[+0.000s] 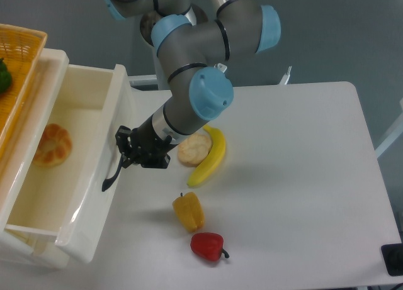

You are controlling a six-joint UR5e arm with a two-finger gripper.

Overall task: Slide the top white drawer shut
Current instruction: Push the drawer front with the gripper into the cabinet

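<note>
Arm: I see my UR5e arm [195, 57] reaching down from the desk's far edge toward its left side, grey links with light blue joint caps.
Gripper: my gripper [124, 153] sits right against the front panel of the top white drawer [94, 177], at the curved black handle [112, 174]. The dark fingers merge with the handle, so I cannot tell whether they are spread or closed on it.
Top white drawer: pulled well out from the cabinet [53, 63] at the desk's left edge, open top facing the camera, glossy cream walls.
Inside the drawer: a round orange-brown bread roll [53, 145] lies on the floor near the left wall.
Cabinet top: a woven yellow basket [22, 63] sits at the upper left, with something green at its edge.
Desk [302, 177]: a banana [211, 159] lies near the middle, with a pale round bun [192, 150] touching its left side, just beside the gripper's wrist.
Near edge: a yellow pepper [188, 211] and a red pepper [208, 246] sit close together.
</note>
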